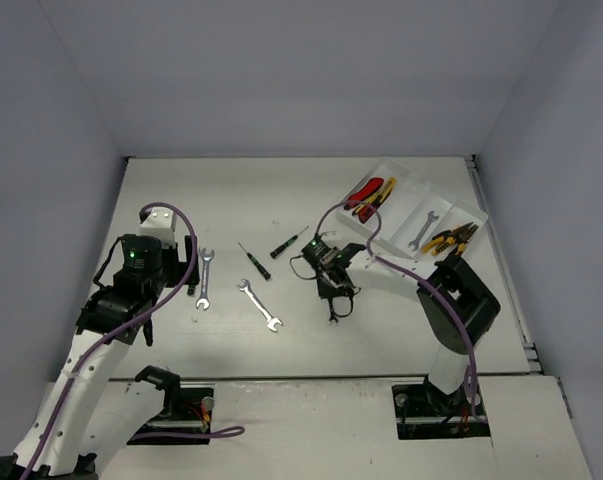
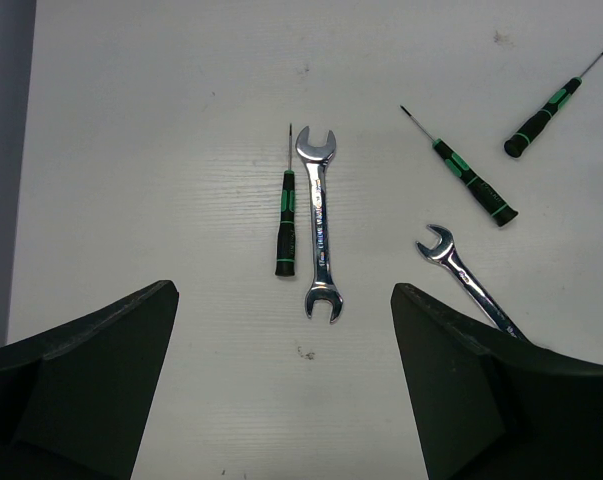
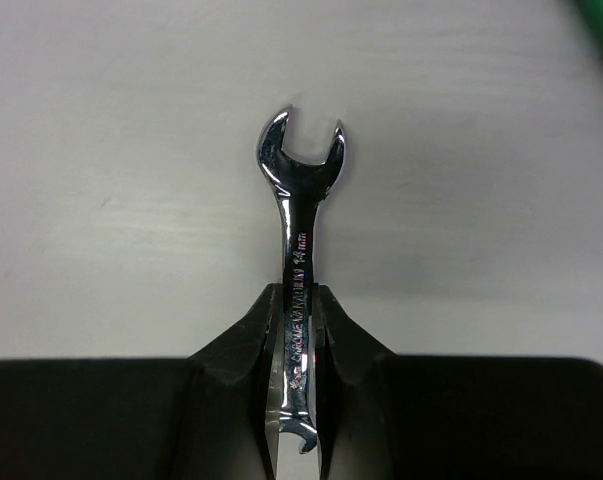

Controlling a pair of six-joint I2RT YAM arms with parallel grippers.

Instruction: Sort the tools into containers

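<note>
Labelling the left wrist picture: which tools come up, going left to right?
Left screwdriver, full wrench, middle screwdriver, right screwdriver. The cut-off wrench overlaps the middle screwdriver, so it is omitted.

wrench (image 3: 299,205) silver; screwdriver (image 2: 285,225) black, green bands; tray (image 1: 409,195) white; pliers (image 1: 449,239) yellow-black

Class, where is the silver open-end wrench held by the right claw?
Right wrist view: the silver open-end wrench is pinched by its shaft in the right claw, over table left of the white plastic tray.
</note>
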